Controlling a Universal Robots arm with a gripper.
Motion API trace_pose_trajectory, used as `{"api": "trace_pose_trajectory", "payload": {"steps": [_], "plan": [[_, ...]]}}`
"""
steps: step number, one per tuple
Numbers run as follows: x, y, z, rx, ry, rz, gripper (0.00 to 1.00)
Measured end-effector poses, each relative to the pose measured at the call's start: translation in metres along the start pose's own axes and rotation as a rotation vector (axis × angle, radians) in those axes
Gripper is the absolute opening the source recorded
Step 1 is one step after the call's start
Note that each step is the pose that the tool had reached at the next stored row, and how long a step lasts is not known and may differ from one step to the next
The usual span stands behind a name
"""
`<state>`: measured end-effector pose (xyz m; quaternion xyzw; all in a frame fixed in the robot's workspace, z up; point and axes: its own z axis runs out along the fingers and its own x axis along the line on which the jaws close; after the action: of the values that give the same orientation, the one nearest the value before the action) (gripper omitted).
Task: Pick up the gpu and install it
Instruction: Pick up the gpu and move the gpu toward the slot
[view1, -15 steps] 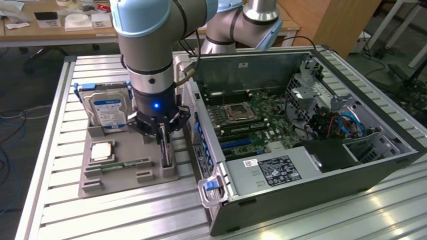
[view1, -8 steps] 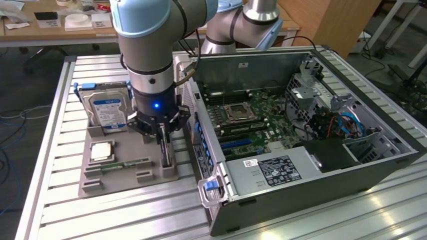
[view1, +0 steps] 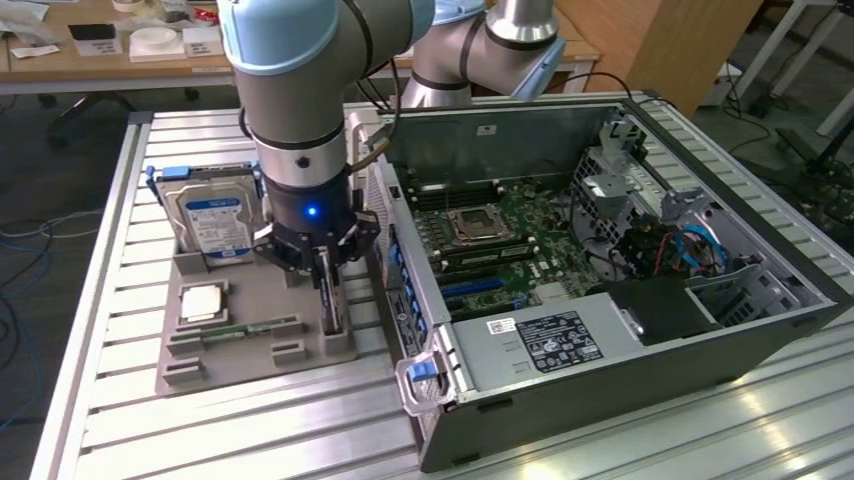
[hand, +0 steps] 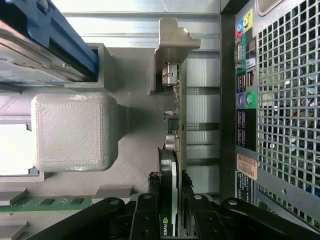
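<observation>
The gpu (hand: 175, 150) stands on edge in a slot of the grey printed holder (view1: 287, 352), close beside the open computer case (view1: 627, 330). Seen from the wrist, its thin green board, small connectors and black cooler run away from the fingers. My gripper (view1: 326, 278) reaches straight down onto the card's top edge. Its two black fingers (hand: 150, 210) sit tight against both faces of the card, so my gripper (hand: 171, 202) is shut on it. The card's lower part is hidden in the holder. In the exterior view the gpu (view1: 332, 312) shows as a dark upright strip under the fingers.
On the holder, a hard drive (view1: 214, 215) with a blue-white label stands at the back. A processor (view1: 203, 300) and a memory stick (view1: 254, 328) lie nearer the front. The case's rear port panel (hand: 245, 100) runs close beside the card. The motherboard (view1: 501, 250) lies exposed inside.
</observation>
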<state>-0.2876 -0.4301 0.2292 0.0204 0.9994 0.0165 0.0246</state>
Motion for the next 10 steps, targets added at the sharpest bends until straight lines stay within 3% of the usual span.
{"api": "trace_pose_trajectory", "payload": {"steps": [10], "plan": [[0.0,0.0,-0.0016,0.0001,0.0001,0.0,0.27]]}}
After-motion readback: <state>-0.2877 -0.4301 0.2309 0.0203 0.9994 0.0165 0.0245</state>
